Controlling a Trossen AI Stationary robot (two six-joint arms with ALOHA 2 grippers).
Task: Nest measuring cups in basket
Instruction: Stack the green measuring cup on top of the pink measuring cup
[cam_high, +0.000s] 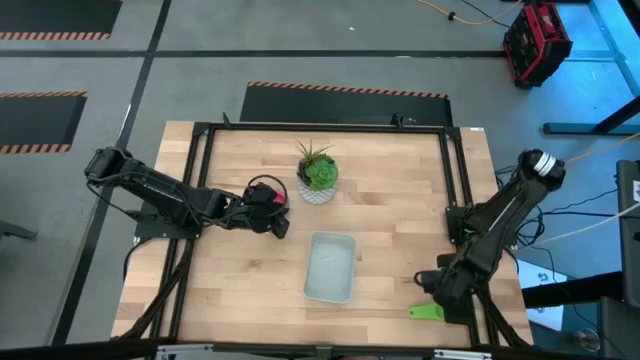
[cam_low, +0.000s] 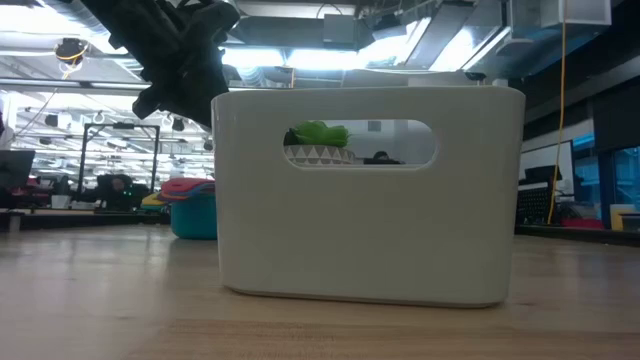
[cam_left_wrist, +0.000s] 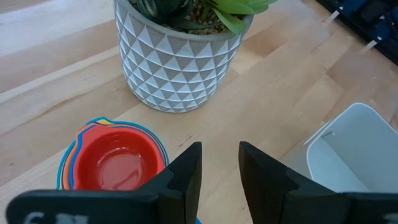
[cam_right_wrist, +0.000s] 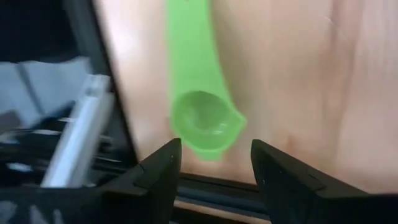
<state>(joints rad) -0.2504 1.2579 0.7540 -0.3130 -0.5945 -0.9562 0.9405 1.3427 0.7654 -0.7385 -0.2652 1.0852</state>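
Observation:
A stack of nested measuring cups (cam_left_wrist: 115, 163), red one on top, stands on the table beside the white plant pot; it also shows in the high view (cam_high: 266, 192) and the low view (cam_low: 190, 208). My left gripper (cam_left_wrist: 221, 149) hovers open just beside the stack, nothing between its fingers. The pale basket (cam_high: 330, 266) stands on the table's near middle. A green measuring cup (cam_right_wrist: 205, 124) lies on the wood at the near right corner (cam_high: 427, 312), handle pointing left. My right gripper (cam_right_wrist: 216, 144) is open above it, pointing steeply down, fingers either side of the cup's bowl, apart from it.
The white pot with a green plant (cam_high: 318, 178) stands just behind the stack of cups and the left gripper. A dark metal frame rail (cam_right_wrist: 81, 124) runs along the table's edge close to the green cup. Bare wood lies between the basket and the right arm.

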